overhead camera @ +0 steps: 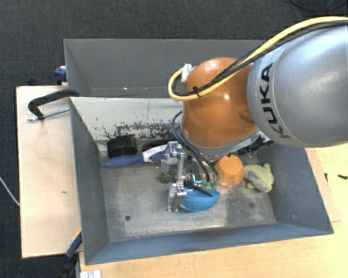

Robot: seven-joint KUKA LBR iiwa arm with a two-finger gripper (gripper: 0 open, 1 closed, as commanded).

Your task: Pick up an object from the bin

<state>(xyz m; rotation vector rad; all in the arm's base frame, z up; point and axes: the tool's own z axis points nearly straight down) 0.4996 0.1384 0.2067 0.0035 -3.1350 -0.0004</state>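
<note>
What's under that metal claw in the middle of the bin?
At the gripper lies a blue rounded thing, its left edge covered by the gripper. A small dark green thing peeks out beside it; the rest of it is covered.

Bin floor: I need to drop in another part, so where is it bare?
Bare: the left-front floor, bordered by the left wall, the black object behind and the blue bowl; also the front-right corner. Crowded: mid-right, around the bowl, orange cup and pale lump.

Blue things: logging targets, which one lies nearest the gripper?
The round blue bowl, right beside the gripper; the long blue handle lies farther left.
</note>
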